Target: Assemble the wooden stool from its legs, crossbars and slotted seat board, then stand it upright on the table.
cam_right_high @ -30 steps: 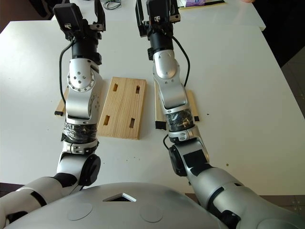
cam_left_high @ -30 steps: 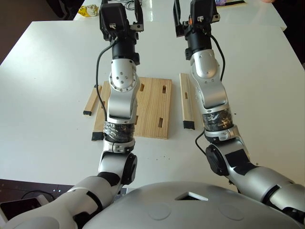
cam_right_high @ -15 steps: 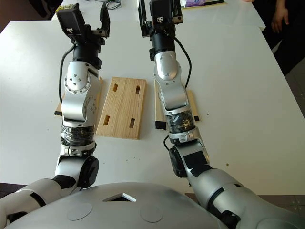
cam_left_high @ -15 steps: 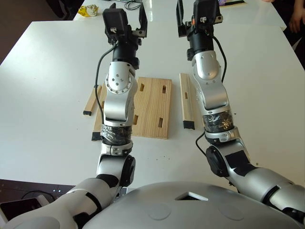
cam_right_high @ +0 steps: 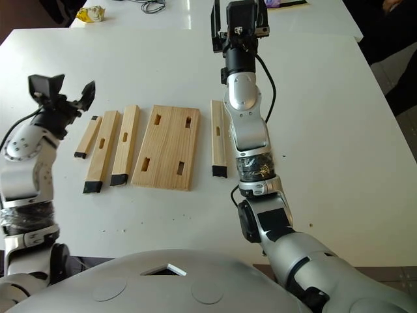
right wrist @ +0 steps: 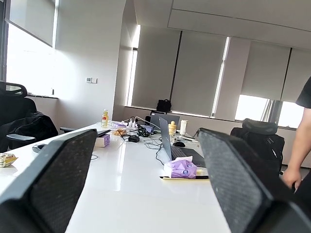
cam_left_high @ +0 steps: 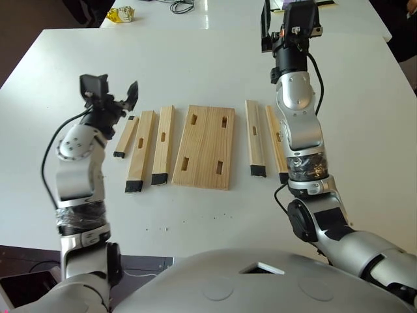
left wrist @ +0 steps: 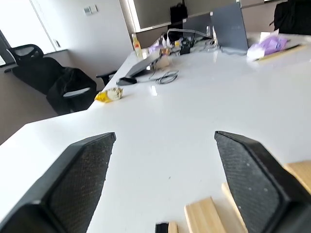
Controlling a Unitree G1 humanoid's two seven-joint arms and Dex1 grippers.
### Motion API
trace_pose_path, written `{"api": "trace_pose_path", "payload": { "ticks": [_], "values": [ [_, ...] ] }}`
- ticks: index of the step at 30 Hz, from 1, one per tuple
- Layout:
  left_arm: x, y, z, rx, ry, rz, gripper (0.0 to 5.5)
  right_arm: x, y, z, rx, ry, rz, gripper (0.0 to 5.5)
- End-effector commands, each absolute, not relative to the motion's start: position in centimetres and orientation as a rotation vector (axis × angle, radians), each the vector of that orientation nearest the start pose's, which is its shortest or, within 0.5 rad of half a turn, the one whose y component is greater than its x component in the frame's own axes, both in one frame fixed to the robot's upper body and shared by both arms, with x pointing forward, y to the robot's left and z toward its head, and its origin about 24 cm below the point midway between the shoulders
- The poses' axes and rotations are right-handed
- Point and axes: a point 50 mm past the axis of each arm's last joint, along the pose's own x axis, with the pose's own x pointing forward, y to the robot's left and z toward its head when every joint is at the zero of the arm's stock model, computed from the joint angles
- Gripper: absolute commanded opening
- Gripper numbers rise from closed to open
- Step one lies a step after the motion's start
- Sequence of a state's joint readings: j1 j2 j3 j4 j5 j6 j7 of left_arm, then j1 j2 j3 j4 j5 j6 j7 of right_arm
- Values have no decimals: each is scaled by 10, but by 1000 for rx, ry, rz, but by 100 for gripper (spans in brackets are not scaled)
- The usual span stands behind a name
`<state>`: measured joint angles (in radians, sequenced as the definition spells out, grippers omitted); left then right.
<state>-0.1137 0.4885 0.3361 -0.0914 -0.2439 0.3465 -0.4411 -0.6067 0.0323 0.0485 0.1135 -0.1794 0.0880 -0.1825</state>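
Currently nothing is assembled: all stool parts lie flat and loose on the white table (cam_left_high: 208, 72). The slotted seat board (cam_left_high: 203, 147) is in the middle, four slots facing up.

Left of the board are three sticks side by side:
- short stick (cam_left_high: 126, 137), outermost
- long stick (cam_left_high: 140, 151), next in
- inner left stick (cam_left_high: 163, 145), just beside the board

All three have black caps on their near ends.

Right of the board are the inner right stick (cam_left_high: 255, 139) and the outer right stick (cam_left_high: 272, 127). The right forearm covers part of the outer one, and its capped near end peeks out beside the arm. Can't tell legs from crossbars by shape alone.

Left gripper (left wrist: 165, 145) hangs above the table to the left of the short stick, pads spread wide with nothing between them. Its wrist view cuts the wood off at the frame edge. A few pale stick ends and one black cap are visible, and I can't tell which sticks they are.

Right gripper (right wrist: 146, 145) is raised over the far side of the table, well apart from every part, pads released and empty. In the eye views its fingertips run off the top edge.

A yellow packet (cam_left_high: 122, 13) sits on the next table behind.
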Motion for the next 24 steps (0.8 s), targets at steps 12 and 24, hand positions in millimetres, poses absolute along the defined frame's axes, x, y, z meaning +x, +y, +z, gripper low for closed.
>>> {"api": "trace_pose_path", "payload": {
  "ticks": [12,24],
  "values": [
    [241,339,60,88,370,-203,379,335,-104,177,-162,-396,-76,383],
    [237,318,41,112,425,-285,379,337,-105,173,-174,-382,-77,383]
  ]
}}
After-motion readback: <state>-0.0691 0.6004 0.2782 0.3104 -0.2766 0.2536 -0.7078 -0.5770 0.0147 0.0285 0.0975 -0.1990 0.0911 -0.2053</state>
